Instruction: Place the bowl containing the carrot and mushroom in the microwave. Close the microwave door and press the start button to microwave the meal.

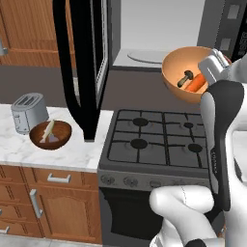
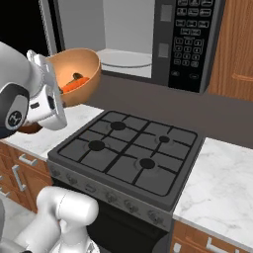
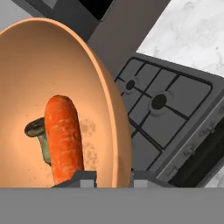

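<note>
Arm raised over the stove [image 1: 159,137], gripper [image 3: 113,178] clamped on the rim of the tilted bowl [image 1: 185,72] holding carrot [image 1: 197,83] and mushroom [image 1: 185,78], just before the open microwave [image 2: 148,39].

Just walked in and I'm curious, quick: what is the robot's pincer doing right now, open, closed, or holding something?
Pincer: closed on the rim of the wide, round, light orange-tan bowl, held up over the stove.
</note>
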